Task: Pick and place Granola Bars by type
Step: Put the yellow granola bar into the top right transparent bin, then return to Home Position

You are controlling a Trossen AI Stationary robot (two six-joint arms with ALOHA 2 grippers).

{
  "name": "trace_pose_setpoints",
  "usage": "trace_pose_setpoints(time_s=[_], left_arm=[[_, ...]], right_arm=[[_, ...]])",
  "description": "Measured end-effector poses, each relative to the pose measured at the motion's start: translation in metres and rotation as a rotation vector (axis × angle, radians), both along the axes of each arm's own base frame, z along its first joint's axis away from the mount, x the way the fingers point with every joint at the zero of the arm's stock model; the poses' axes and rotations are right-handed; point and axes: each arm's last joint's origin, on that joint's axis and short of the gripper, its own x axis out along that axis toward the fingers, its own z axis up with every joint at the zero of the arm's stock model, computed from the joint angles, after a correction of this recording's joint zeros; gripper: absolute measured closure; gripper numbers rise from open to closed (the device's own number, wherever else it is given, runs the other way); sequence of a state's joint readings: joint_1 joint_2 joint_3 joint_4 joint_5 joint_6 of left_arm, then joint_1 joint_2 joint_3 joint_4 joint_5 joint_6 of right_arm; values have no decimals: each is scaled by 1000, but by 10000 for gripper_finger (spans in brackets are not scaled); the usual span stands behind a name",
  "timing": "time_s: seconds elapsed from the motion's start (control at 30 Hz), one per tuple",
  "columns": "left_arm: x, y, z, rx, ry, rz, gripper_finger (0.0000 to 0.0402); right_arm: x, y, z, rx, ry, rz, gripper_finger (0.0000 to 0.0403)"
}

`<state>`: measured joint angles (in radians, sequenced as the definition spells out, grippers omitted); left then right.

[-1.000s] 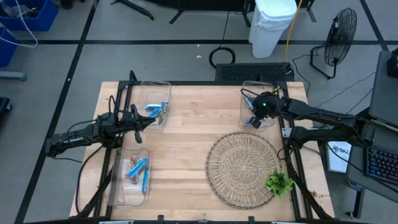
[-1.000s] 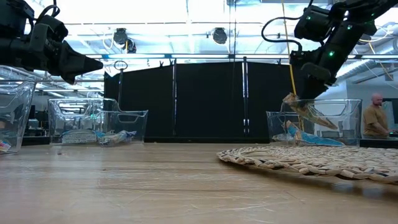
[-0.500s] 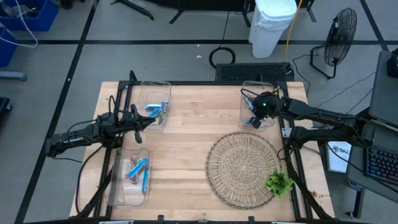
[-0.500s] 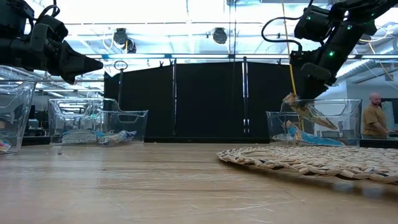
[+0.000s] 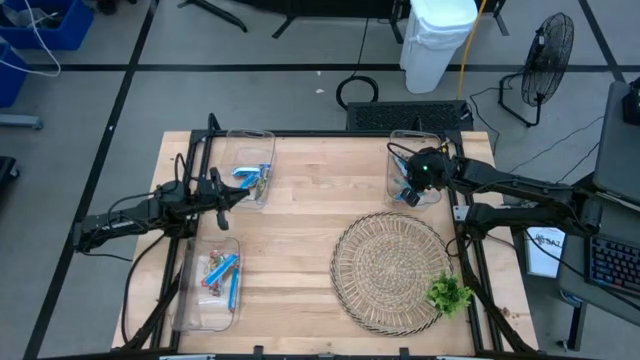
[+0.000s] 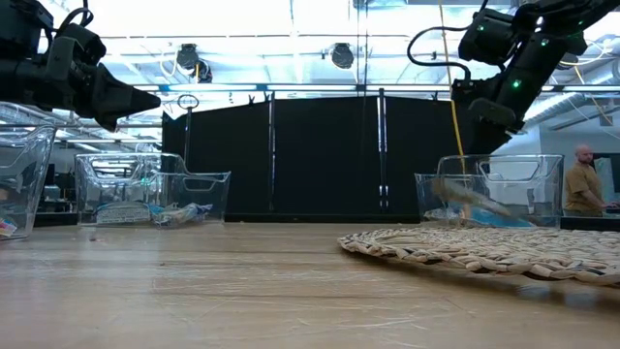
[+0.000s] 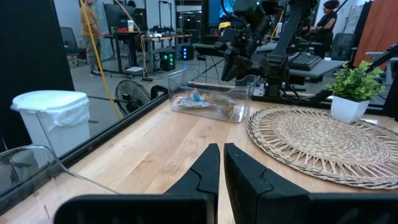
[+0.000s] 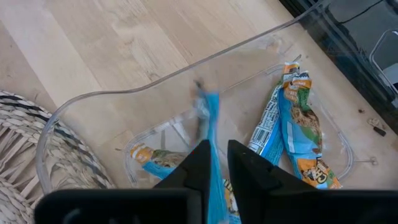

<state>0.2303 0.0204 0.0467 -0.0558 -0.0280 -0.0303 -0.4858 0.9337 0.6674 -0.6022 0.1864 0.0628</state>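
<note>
My right gripper (image 5: pixel 410 192) (image 6: pixel 481 145) hangs over the clear far-right bin (image 5: pixel 415 150), pointing down, its fingers a narrow gap apart (image 8: pixel 217 165). A blue-wrapped bar (image 8: pixel 208 124) shows blurred below the fingers. In the low view this bar (image 6: pixel 475 199) is tilted low inside the bin, clear of the fingertips. Other blue and tan bars (image 8: pixel 295 124) lie on the bin floor. My left gripper (image 5: pixel 243 193) (image 7: pixel 221 162) is shut and empty. It hovers between the far-left bin (image 5: pixel 250 170) holding blue bars and the near-left bin (image 5: pixel 210 280) holding mixed bars.
A round wicker mat (image 5: pixel 390 270) lies right of the table's middle, its edge close to the far-right bin. A small green potted sprig (image 5: pixel 450 293) stands at the mat's near right. Bare wood (image 5: pixel 300 220) lies between the bins. People show in the room beyond.
The bar that hung tilted below my right gripper has come free and dropped lower inside the far-right bin, where it shows blurred. Neither arm has shifted.
</note>
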Motion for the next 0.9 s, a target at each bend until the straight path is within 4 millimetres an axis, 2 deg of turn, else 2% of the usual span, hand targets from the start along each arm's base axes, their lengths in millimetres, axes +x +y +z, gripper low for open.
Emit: trace_pose_setpoints(time_s=[0.27, 0.47, 0.57, 0.73, 0.9], left_arm=[[0, 0, 0, 0, 0, 0, 371], [0, 0, 0, 0, 0, 0, 371], [0, 0, 0, 0, 0, 0, 371], [0, 0, 0, 0, 0, 0, 371], [0, 0, 0, 0, 0, 0, 371]], right_arm=[[0, 0, 0, 0, -1, 0, 316], [5, -1, 6, -54, -59, 45, 305], [5, 2, 15, -75, -138, 119, 308], [-10, 12, 31, -114, -309, 186, 320], [-29, 23, 24, -192, -518, 208, 328]])
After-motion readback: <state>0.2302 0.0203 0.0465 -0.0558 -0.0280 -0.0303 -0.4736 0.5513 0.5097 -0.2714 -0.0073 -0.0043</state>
